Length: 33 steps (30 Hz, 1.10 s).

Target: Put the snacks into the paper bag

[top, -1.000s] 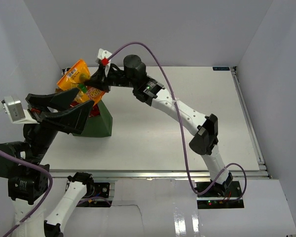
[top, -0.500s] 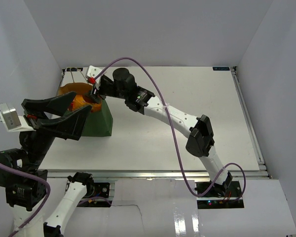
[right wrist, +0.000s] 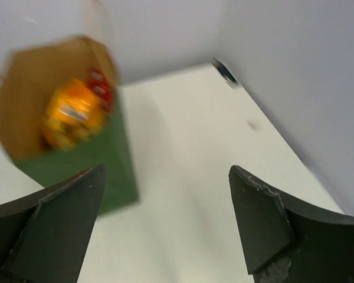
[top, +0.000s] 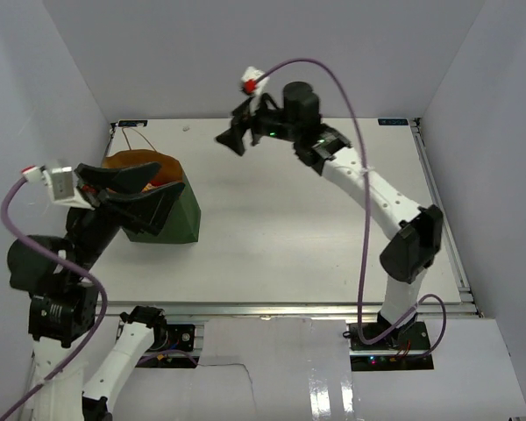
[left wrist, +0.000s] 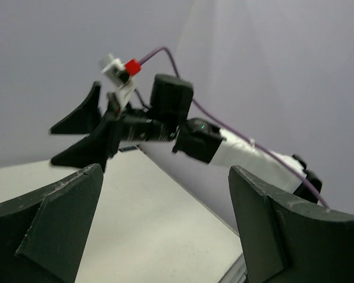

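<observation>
The paper bag (top: 171, 219), dark green outside and brown inside, stands at the table's left. In the right wrist view the paper bag (right wrist: 76, 171) is blurred, and an orange-yellow pouch (right wrist: 74, 115) and a red packet (right wrist: 100, 88) lie inside it. My right gripper (top: 231, 140) hangs open and empty above the back middle of the table, well right of the bag; the left wrist view shows the right gripper (left wrist: 85, 135) with spread fingers. My left gripper (top: 162, 181) hovers wide open over the bag's near side, holding nothing.
The bag's thin loop handles (top: 131, 133) stick up near the back left corner. White walls enclose the table (top: 316, 228) on three sides. A metal rail (top: 443, 210) runs along the right edge.
My right gripper opened and let the orange pouch go into the bag, then sank slightly and swung right, away from it. The left arm shifted slightly toward the bag.
</observation>
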### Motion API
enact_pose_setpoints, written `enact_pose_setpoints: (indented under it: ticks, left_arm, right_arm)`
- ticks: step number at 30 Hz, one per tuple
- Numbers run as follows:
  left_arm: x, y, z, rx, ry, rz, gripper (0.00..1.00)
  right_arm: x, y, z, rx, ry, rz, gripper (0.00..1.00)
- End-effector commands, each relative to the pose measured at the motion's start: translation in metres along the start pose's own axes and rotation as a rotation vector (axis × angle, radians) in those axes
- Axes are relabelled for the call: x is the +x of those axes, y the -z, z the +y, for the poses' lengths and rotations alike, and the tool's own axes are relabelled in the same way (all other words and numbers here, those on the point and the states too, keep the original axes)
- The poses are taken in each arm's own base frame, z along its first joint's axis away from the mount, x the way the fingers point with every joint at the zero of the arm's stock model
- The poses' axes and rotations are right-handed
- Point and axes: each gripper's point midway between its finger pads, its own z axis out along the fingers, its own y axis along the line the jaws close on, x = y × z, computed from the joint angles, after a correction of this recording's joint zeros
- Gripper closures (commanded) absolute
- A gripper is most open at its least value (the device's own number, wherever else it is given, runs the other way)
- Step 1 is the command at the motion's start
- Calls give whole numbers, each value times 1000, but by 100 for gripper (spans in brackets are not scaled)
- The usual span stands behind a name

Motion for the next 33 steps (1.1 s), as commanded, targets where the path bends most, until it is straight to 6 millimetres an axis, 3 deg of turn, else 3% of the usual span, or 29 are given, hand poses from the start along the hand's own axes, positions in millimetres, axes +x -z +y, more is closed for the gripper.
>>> enact_pose_setpoints:
  ticks: [1, 2, 3, 4, 7, 9, 12, 15, 21, 26, 33]
  left_arm:
    - [71, -21, 40, -34, 135, 217, 2]
    - [83, -24, 45, -34, 156, 250, 2]
    - [96, -29, 50, -19, 180, 294, 2]
    - [110, -31, 57, -21, 200, 327, 2]
    - [132, -42, 68, 15, 233, 376, 2]
    - [144, -51, 73, 36, 239, 399, 2]
    - [157, -61, 71, 69, 240, 432, 2]
    - [175, -72, 66, 98, 236, 468, 2]
    - [199, -86, 58, 110, 207, 507, 2]
    - [196, -88, 57, 102, 188, 492, 2]
    - [188, -80, 54, 90, 170, 475, 2]
  right_arm:
    - [46, 93, -61, 135, -202, 138, 10]
    - [86, 114, -70, 186, -241, 225, 10]
    - [101, 146, -96, 286, -246, 263, 10]
    - [94, 175, -105, 377, -217, 269, 10]
    - [125, 254, -125, 583, -216, 364, 10]
    - [145, 298, -128, 727, -233, 434, 10]
    - [160, 333, -114, 819, -271, 469, 10]
    - [153, 348, -104, 852, -263, 447, 10]
    - [127, 373, -119, 997, -210, 431, 10]
    - [87, 366, -130, 994, -184, 345, 10]
    - [82, 356, -134, 963, -209, 316, 10]
